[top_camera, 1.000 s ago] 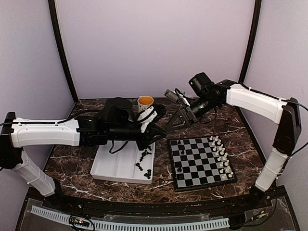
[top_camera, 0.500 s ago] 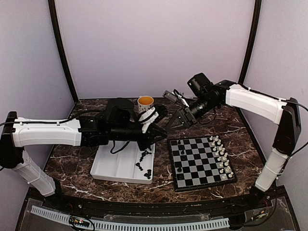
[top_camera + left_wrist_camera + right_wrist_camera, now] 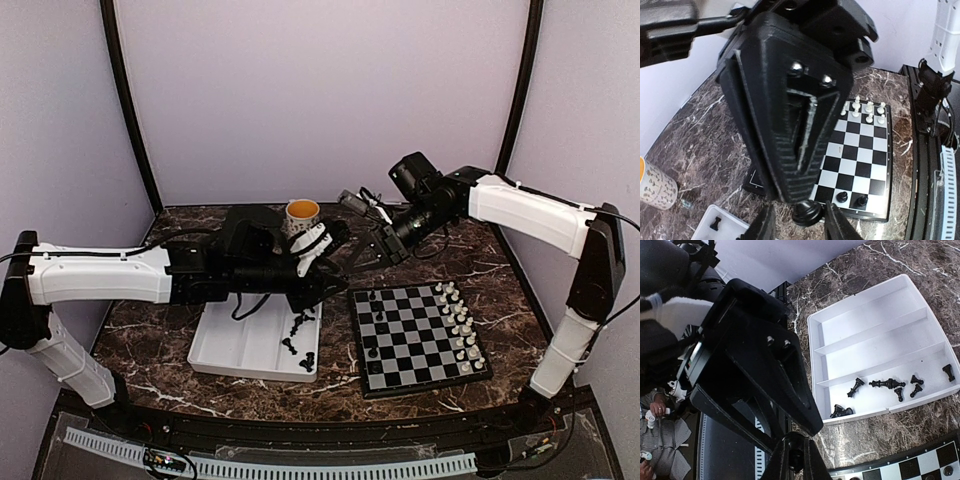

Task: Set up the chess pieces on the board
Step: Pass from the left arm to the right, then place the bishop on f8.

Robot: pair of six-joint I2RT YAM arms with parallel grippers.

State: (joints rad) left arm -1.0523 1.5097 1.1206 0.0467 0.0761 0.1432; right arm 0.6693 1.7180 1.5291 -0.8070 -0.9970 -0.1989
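Note:
A black chess piece (image 3: 807,212) hangs in the air between both grippers, left of the board (image 3: 415,337). My right gripper (image 3: 796,460) is shut on its top; in the left wrist view that gripper (image 3: 801,192) fills the middle as a big black wedge. My left gripper (image 3: 800,226) is open around the piece's base, with a gap on each side. In the top view the grippers meet, left (image 3: 328,270) and right (image 3: 353,262). White pieces (image 3: 458,320) line the board's right side. A few black pieces (image 3: 371,298) stand on its left side.
A white compartmented tray (image 3: 235,340) lies left of the board, with several loose black pieces (image 3: 887,384) in its nearest compartment. A mug (image 3: 302,212) stands at the back behind my left arm. Dark marble table (image 3: 160,330) surrounds them.
My right gripper has shut on the black piece that the left gripper held. The left gripper's fingers have spread apart from it. Both arms stayed almost in place.

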